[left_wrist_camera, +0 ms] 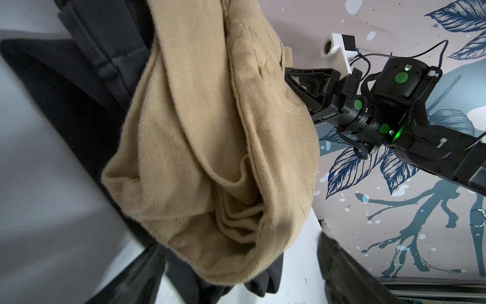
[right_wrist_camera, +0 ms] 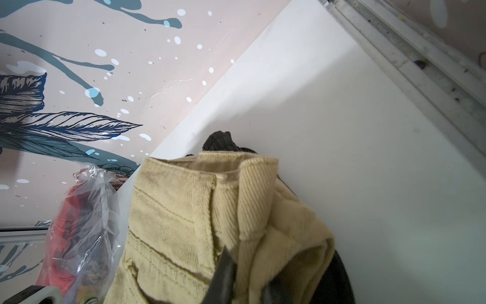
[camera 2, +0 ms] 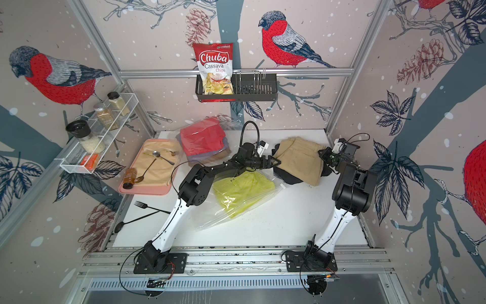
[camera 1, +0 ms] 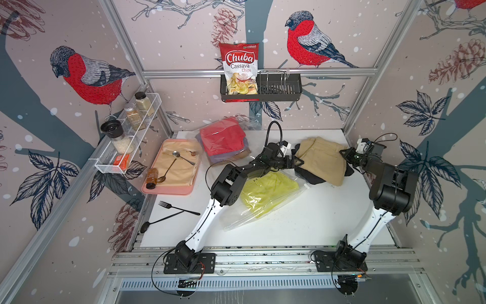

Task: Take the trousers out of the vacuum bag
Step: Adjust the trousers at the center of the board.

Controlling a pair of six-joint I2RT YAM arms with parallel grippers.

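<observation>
vacuum bag (camera 1: 236,218): yellow trousers (camera 1: 268,189) | right gripper (camera 1: 342,153) pinches tan trousers (camera 1: 323,160) | left gripper (camera 1: 299,161) spread

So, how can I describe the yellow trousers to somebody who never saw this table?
Start from the white table. Near its middle lies a clear plastic bag, and the yellow trousers are inside it. Only they are bright yellow; the tan trousers beside them lie outside the bag.
</observation>
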